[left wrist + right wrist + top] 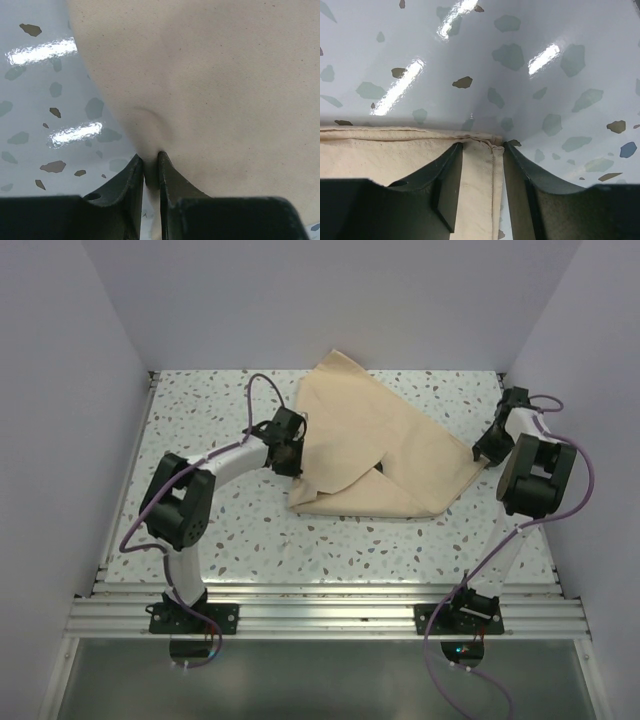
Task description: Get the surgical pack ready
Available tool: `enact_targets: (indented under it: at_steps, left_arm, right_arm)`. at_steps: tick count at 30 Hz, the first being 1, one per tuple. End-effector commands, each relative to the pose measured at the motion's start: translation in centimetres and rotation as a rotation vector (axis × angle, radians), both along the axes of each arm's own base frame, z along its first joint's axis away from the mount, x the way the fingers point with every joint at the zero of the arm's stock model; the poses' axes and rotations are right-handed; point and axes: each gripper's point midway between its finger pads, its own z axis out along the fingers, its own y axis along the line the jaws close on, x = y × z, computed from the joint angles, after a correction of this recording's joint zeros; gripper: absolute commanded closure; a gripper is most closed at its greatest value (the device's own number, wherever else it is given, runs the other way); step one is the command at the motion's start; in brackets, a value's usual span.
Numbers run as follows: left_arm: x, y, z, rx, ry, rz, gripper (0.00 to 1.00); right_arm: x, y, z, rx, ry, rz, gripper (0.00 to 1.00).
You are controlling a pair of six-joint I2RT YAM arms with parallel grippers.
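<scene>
The tan wrap sheet [370, 440] lies folded over itself at the back middle of the speckled table; it covers all but a small black bit of what is under it, so the tray, instruments and gauze are hidden. My left gripper [293, 452] is at the sheet's left edge. In the left wrist view my left gripper [151, 159] is shut, with a fold of the sheet [215, 75] pinched between its jaws. My right gripper [487, 453] is at the sheet's right corner. In the right wrist view my right gripper [483, 147] is open, and the hemmed corner of the sheet [380, 155] lies between the fingers.
The speckled white tabletop [200, 410] is enclosed by plain walls at the left, back and right. An aluminium rail [320, 615] with both arm bases runs along the near edge. Purple cables loop off both arms.
</scene>
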Motion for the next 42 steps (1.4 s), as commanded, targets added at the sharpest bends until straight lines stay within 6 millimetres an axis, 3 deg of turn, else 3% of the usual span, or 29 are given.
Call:
enact_targets:
  at_steps: [1, 3, 7, 11, 14, 15, 20, 21, 23, 25, 28, 30, 37, 42]
  left_arm:
    - [0.9, 0.4, -0.4, 0.050, -0.013, -0.025, 1.00]
    - [0.9, 0.4, -0.4, 0.048, -0.012, -0.023, 1.00]
    - [0.9, 0.4, -0.5, 0.048, -0.009, -0.025, 1.00]
    - [0.8, 0.5, -0.4, 0.055, -0.009, -0.024, 1.00]
    - [0.9, 0.5, -0.3, 0.054, -0.011, -0.023, 1.00]
    - [0.8, 0.5, -0.3, 0.052, -0.009, -0.023, 1.00]
    - [0.8, 0.5, -0.3, 0.051, -0.010, -0.024, 1.00]
    - [0.8, 0.5, -0.3, 0.050, -0.011, -0.024, 1.00]
    - [0.8, 0.5, -0.2, 0.051, -0.012, -0.026, 1.00]
    - [0.8, 0.5, -0.1, 0.052, -0.016, -0.028, 1.00]
    - [0.8, 0.6, -0.2, 0.057, -0.015, -0.029, 1.00]
    - [0.7, 0.7, -0.2, 0.061, -0.015, -0.028, 1.00]
    - [0.7, 0.6, -0.1, 0.055, -0.021, -0.025, 1.00]
    - [0.8, 0.3, -0.1, 0.050, -0.026, -0.025, 1.00]
  right_arm:
    - [0.0, 0.2, -1.0, 0.009, -0.009, 0.012, 0.62]
    - [-0.4, 0.3, -1.4, 0.012, 0.000, 0.014, 0.68]
    - [-0.3, 0.7, -1.9, 0.036, -0.001, 0.037, 1.00]
    - [2.1, 2.0, 3.1, 0.041, -0.159, 0.106, 1.00]
    - [3.0, 4.1, 6.0, 0.098, -0.234, 0.126, 1.00]
    - [3.5, 5.4, 8.0, 0.112, -0.291, 0.147, 1.00]
    - [4.3, 12.4, 12.7, 0.238, -0.399, 0.248, 1.00]
    - [4.4, 15.1, 13.5, 0.258, -0.411, 0.299, 1.00]
    - [4.4, 18.0, 16.1, 0.274, -0.460, 0.337, 1.00]
    - [4.3, 22.3, 18.8, 0.294, -0.510, 0.417, 1.00]
    - [4.1, 27.0, 21.7, 0.338, -0.558, 0.483, 1.00]
    - [3.8, 29.4, 22.8, 0.366, -0.561, 0.510, 1.00]
    - [3.9, 35.3, 24.0, 0.435, -0.598, 0.581, 1.00]
    - [3.9, 39.6, 23.1, 0.481, -0.578, 0.636, 1.00]
